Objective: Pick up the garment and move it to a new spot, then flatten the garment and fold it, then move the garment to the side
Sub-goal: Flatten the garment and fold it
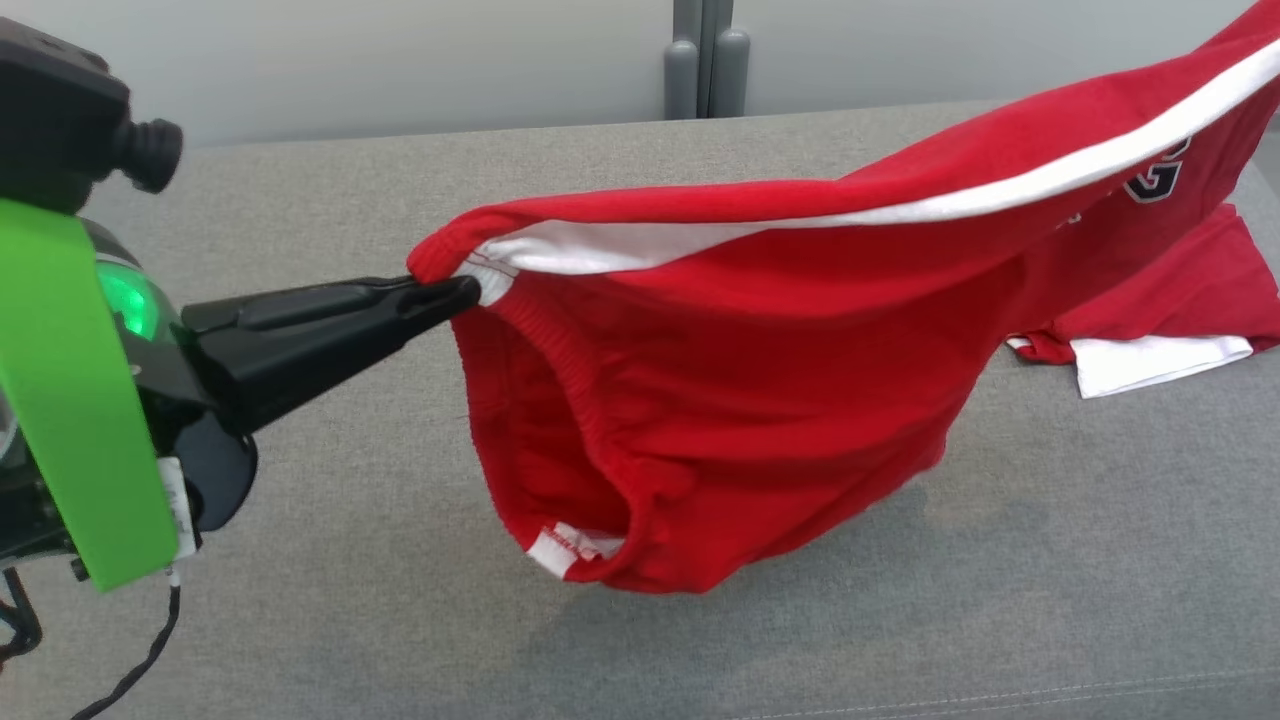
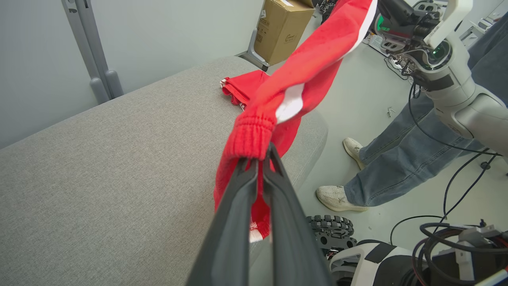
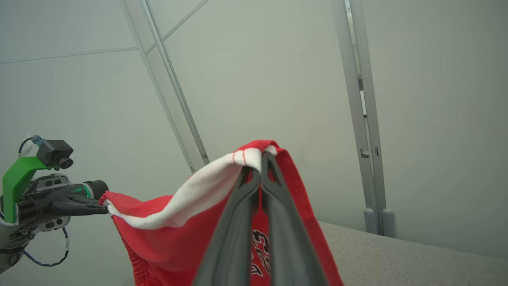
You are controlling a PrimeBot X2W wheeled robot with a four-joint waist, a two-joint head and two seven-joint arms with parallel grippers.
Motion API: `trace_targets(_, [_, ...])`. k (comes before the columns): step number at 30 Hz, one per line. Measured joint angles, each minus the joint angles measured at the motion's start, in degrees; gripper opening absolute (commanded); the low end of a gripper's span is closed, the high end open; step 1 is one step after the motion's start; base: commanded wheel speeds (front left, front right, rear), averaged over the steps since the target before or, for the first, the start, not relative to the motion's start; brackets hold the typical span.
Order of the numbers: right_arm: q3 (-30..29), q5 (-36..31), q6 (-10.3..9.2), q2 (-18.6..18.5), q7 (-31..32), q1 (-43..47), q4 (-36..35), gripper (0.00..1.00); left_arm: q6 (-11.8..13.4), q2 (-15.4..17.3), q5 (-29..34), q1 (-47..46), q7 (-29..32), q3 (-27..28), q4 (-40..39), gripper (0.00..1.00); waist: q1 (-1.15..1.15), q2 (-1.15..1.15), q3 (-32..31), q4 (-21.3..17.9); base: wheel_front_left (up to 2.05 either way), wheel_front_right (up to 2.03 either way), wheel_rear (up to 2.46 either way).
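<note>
Here the carrying step looks in hand: the left hand [image 1: 452, 293] is clamped on one end of the garment [image 1: 760, 420] and the right hand [image 3: 262, 161] on the other. The garment hangs stretched above the desk [image 1: 300, 620], no part trailing on it. Next, I judge, lower it and spread it flat.
</note>
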Motion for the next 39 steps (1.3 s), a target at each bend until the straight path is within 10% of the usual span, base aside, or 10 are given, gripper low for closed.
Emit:
trace_targets(8, [5.54, 3.91, -1.57, 3.56, 4.36, -0.27, 5.52, 0.0, 1.07, 0.73, -2.46, -1.42, 4.02, -0.78, 11.45, 0.0, 0.0, 0.0, 3.85, -0.87, 0.0, 0.0, 0.0])
trace_targets(16, [10.79, -4.94, -12.11, 17.57, 1.41, -22.41, 18.0, 0.0, 1.03, -7.28, 16.83, -13.38, -0.66, -5.73, 28.24, 0.0, 0.0, 0.0, 9.82, -0.44, 0.0, 0.0, 0.0])
trace_targets(19, [10.65, -9.68, -11.96, 22.39, -2.59, -32.62, 18.52, 0.0, 0.98, -9.54, 28.86, -21.15, -5.68, -5.97, 30.19, 0.0, 0.0, 0.0, 12.09, -0.34, 0.0, 0.0, 0.0])
trace_targets(25, [12.74, -11.54, -10.82, 28.2, -6.75, -42.34, 15.03, 0.0, 1.47, -17.13, 31.86, -26.72, -13.95, -4.08, 27.49, 0.0, 0.0, 0.0, 16.72, -0.71, 0.0, 0.0, 0.0])
trace_targets(39, [28.08, -14.3, -4.1, 25.75, -9.49, -1.77, 22.68, 0.0, 0.29, -18.74, 28.58, 12.46, -26.93, -15.16, 27.99, 0.0, 0.01, 0.0, 23.13, -3.3, 0.0, 0.0, 0.0])
